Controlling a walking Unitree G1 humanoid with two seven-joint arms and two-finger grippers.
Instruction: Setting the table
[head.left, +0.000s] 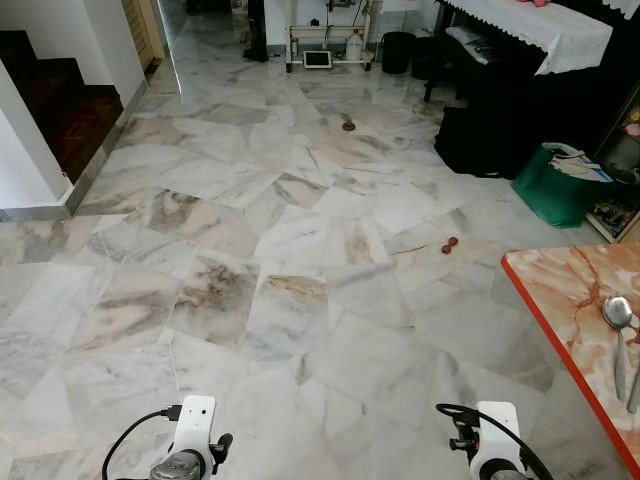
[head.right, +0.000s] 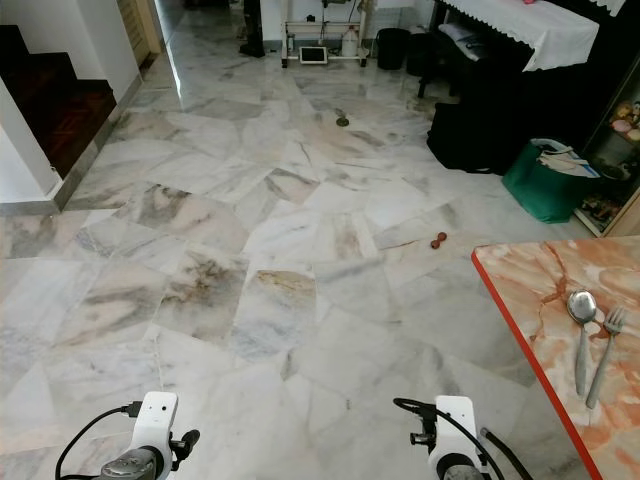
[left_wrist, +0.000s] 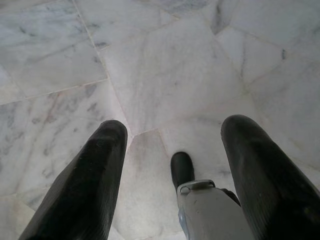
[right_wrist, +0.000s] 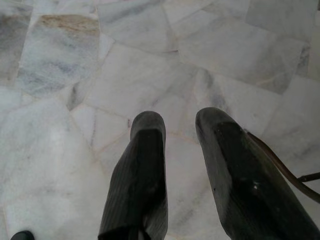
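Two pieces of cutlery lie on the table (head.right: 530, 290) at the right edge of the frame: a spoon (head.right: 582, 320) and a fork (head.right: 604, 352), side by side, handles toward the bottom of the frame, heads toward the top. Fork sits just right of the spoon, close but whether touching can't tell. Table top is orange-pink marble pattern with a red rim, cut off by the right and bottom frame edges.

Both arms low at the bottom of the head views, over bare marble floor (head.left: 300, 300), well apart from the table. Left wrist unit at bottom left, right wrist unit at bottom right, each white with black cable. Left gripper (left_wrist: 172, 165) released, two black fingers (left_wrist: 95, 175) spread wide, nothing between them but floor tiles; a white and black part of the robot shows below the gap. Right gripper (right_wrist: 180, 165) also released, fingers (right_wrist: 142, 170) apart with a narrower gap, holding nothing, floor beneath.

Small dark reddish object (head.right: 438, 239) on the floor at centre right, too small to tell what. Green bag (head.left: 555, 180) with papers in upper right beside dark furniture (head.left: 480, 130). White-clothed table (head.left: 540, 30) at top right. Dark wooden stairs (head.left: 50, 90) at upper left. Small loose object on the floor upper centre. White rack (head.left: 325, 45) with items at top centre.
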